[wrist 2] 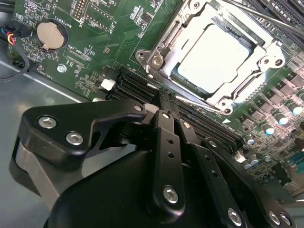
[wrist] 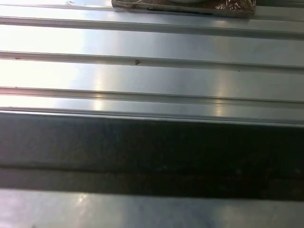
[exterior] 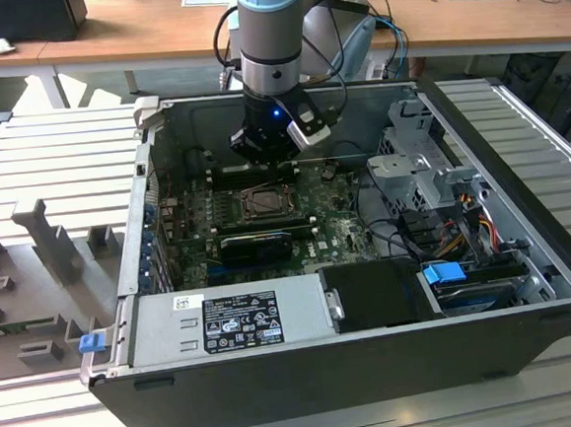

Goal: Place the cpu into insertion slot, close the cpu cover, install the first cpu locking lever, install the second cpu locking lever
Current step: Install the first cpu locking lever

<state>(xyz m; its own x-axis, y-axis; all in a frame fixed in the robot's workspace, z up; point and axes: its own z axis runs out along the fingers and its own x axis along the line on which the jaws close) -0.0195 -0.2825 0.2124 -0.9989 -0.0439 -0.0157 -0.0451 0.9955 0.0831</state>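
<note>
In the second wrist view the cpu (wrist 2: 216, 57) sits in the slot (wrist 2: 164, 71), framed by the lowered cover (wrist 2: 266, 59). The claw (wrist 2: 167, 102) is clenched and empty, fingers pressed together just beside the slot over the green board (wrist 2: 95, 42).

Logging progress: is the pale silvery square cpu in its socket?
In: the cpu lies flat inside the metal-rimmed insertion slot.
</note>
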